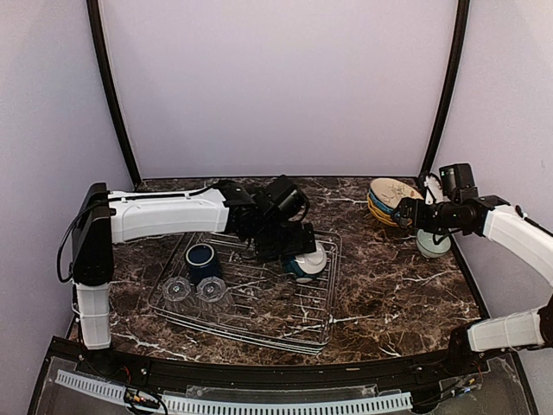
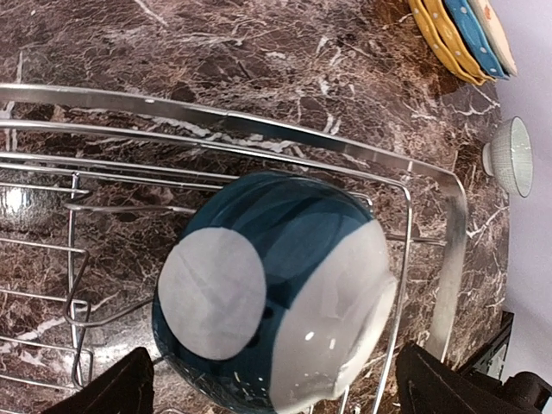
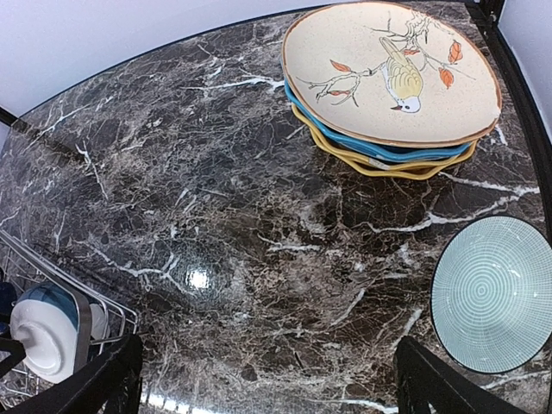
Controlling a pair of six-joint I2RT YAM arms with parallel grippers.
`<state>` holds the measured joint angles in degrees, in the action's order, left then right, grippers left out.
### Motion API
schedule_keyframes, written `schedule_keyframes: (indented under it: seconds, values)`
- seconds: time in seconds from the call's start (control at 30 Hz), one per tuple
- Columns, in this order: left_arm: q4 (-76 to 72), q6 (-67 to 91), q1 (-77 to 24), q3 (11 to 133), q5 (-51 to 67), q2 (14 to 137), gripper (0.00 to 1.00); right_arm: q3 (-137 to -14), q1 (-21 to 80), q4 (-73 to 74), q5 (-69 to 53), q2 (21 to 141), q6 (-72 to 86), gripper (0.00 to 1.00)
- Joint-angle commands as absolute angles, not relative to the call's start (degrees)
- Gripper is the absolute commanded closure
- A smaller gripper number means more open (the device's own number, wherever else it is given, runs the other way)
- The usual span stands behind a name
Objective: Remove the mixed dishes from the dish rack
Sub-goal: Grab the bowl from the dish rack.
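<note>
The teal, white-based ceramic bowl lies tipped sideways in the far right corner of the silver wire dish rack, directly between the spread jaws of the left pincer. The right pincer, spread and empty, is well apart.

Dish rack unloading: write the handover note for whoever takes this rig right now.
Left gripper: jaws open, one on either side of the teal bowl in the dish rack; no grip visible.
Right gripper: jaws open, empty, above the table near the plate stack.
Done: plate stack (four plates) and pale bowl are on the table, right of the rack.
To do: teal bowl, dark blue mug and two clear glasses, all in the rack.
</note>
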<state>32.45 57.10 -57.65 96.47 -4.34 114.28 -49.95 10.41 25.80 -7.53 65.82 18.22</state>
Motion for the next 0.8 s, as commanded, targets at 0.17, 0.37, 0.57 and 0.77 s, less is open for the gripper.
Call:
schedule_keyframes:
  seconds: [0.17,0.37,0.57,0.77]
  values:
    - [35.87,58.65,-57.58,99.16,-6.69,117.08,0.03,-48.43,10.62,24.01,-7.62,64.78,17.41,0.01]
    - [36.11,58.54,-57.60,100.55,-7.41,118.57,0.03,-48.28,10.56,23.76,-8.07,64.59,17.49,0.01]
    - [36.51,58.45,-57.60,101.71,-7.93,119.57,0.04,-47.69,10.57,23.58,-8.45,64.29,17.75,0.01]
    - [36.47,57.87,-57.57,101.46,-7.76,120.10,0.06,-47.30,10.57,23.47,-9.06,63.55,18.26,0.01]
